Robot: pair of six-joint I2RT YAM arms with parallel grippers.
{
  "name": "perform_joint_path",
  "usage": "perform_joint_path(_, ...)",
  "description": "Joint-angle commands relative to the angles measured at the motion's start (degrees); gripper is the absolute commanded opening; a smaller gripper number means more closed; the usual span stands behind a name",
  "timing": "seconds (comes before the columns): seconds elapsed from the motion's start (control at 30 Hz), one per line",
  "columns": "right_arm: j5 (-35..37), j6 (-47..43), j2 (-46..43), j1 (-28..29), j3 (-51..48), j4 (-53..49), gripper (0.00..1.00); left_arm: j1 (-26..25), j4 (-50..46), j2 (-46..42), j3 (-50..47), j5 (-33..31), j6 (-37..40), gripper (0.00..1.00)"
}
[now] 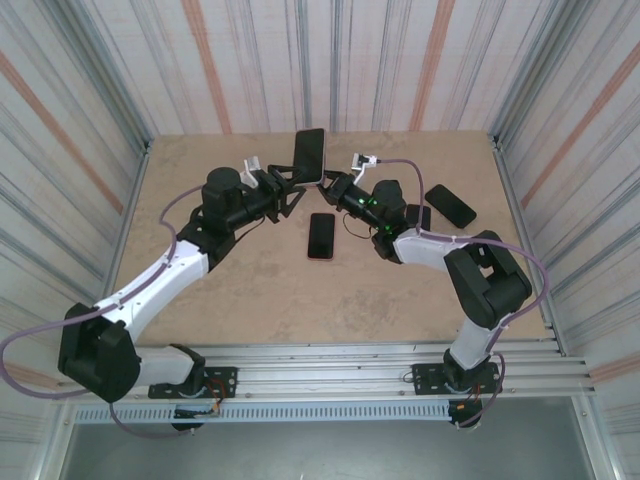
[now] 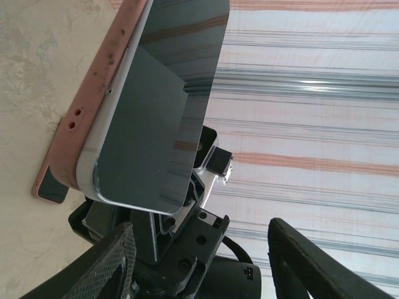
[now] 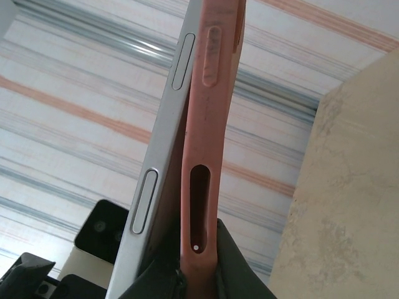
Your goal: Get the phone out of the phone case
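From above, the phone (image 1: 310, 152) is too small to show where it parts from its case, and the grip of the right hand (image 1: 333, 182) at its lower end cannot be made out. In the left wrist view the phone's top and the case (image 2: 93, 87) run off the upper edge. Below the phone, the left hand (image 2: 204, 223) has its fingers (image 2: 109, 265) cut by the bottom edge. In the right wrist view the phone's top is cut off too, and its lower end sinks behind dark, blurred fingers (image 3: 227, 268). Right of the phone, a dark slab (image 1: 418, 216) on the tabletop (image 1: 250, 280) is half covered by the right arm (image 1: 430, 245).
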Motion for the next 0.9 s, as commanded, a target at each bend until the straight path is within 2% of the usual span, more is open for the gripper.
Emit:
perform_joint_path(0.0,1.59,-2.13,0.23,0.47,2.84,4.51,0.05,-0.44,2.94,0.95,0.71,-1.01,-1.48,0.59)
perform_joint_path(0.37,0.32,-2.48,0.93,0.8,3.59,4.18,0.04,-0.54,7.25,3.87,0.95,-1.94,-3.34,0.54)
perform_joint_path(0.6,0.41,-2.84,0.85,1.04,3.81,4.27,0.05,-0.49,7.04,5.1,0.65,-2.25,-3.52,0.54)
perform_joint_path(0.87,2.08,-3.9,0.88,2.08,1.46,9.27,0.05,-0.36,5.52,4.81,0.55,-7.92,-4.65,0.46)
